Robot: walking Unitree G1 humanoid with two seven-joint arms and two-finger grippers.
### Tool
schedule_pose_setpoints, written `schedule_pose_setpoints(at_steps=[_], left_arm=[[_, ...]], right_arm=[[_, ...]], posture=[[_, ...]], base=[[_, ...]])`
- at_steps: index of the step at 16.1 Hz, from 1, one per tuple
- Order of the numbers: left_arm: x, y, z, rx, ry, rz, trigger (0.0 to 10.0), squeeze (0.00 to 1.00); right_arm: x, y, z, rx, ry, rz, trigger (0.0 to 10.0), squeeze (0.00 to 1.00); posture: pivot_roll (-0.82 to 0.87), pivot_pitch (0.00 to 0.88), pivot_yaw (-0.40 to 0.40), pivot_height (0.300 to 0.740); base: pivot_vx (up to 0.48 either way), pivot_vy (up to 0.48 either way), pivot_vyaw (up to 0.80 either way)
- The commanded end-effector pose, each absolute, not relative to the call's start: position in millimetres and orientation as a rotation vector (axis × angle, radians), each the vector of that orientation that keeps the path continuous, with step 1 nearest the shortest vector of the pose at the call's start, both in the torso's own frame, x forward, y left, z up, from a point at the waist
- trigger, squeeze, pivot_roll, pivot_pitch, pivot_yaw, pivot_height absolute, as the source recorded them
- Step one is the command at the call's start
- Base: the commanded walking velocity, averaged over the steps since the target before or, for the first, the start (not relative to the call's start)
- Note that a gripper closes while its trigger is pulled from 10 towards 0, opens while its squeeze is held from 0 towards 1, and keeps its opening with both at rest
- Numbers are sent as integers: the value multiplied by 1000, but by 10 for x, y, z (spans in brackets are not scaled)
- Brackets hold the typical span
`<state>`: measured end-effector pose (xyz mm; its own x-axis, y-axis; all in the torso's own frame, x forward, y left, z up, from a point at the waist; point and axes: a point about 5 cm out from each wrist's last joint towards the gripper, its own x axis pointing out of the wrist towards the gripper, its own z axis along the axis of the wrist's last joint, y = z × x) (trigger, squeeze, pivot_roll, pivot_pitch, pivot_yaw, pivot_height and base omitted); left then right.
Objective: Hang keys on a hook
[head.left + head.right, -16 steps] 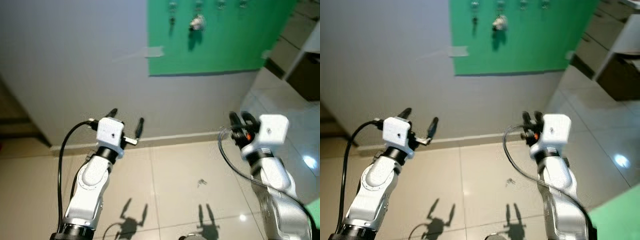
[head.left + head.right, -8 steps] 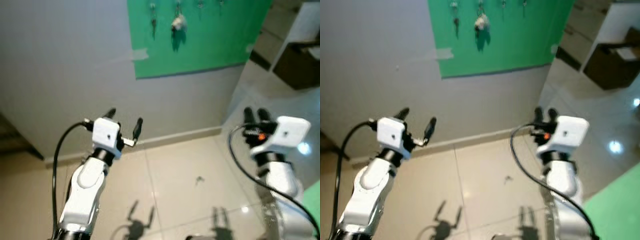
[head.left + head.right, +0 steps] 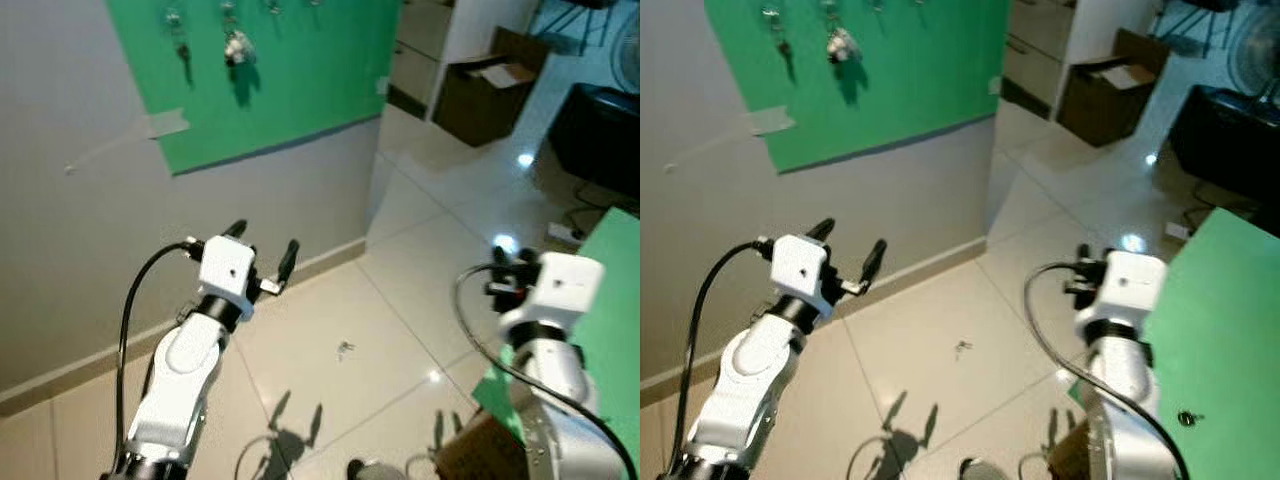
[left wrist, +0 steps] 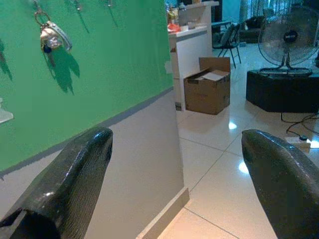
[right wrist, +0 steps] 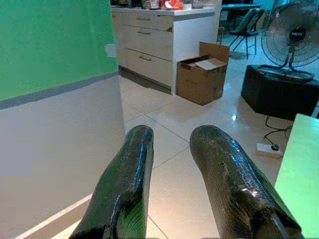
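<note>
Left gripper (image 3: 262, 250) wide open, empty, raised near wall. Right gripper (image 5: 172, 164) nearly closed, narrow gap betw. fingers, nothing seen inside. View swung right vs. a sec ago: green board (image 3: 290, 80) now upper left, table (image 3: 1220, 330) w/ keys (image 3: 1186, 418) now at right. Other keys (image 3: 237, 46) hang on board hook. Small thing on floor (image 3: 345, 349), prob. unrelated. Seems turning to fetch keys; hanging not begun.
</note>
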<state>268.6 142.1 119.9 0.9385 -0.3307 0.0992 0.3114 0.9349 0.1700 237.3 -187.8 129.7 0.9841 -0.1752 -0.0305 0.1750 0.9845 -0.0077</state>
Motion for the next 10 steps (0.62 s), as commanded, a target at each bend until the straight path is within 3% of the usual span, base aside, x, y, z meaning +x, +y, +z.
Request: schedule_pose_setpoints(at_steps=[1, 10], left_arm=[[2684, 1432, 1241, 161, -133, -325, 10000, 0], [2712, 1358, 1245, 211, -135, -378, 10000, 0]], right_arm=[[2368, -1917, 1312, -32, 37, -188, 10000, 0], [2243, -2049, 993, -69, 247, -288, 10000, 0]], posture=[[-79, 0, 31, 740], [-95, 0, 80, 740]], base=[[0, 0, -800], [0, 0, -800]])
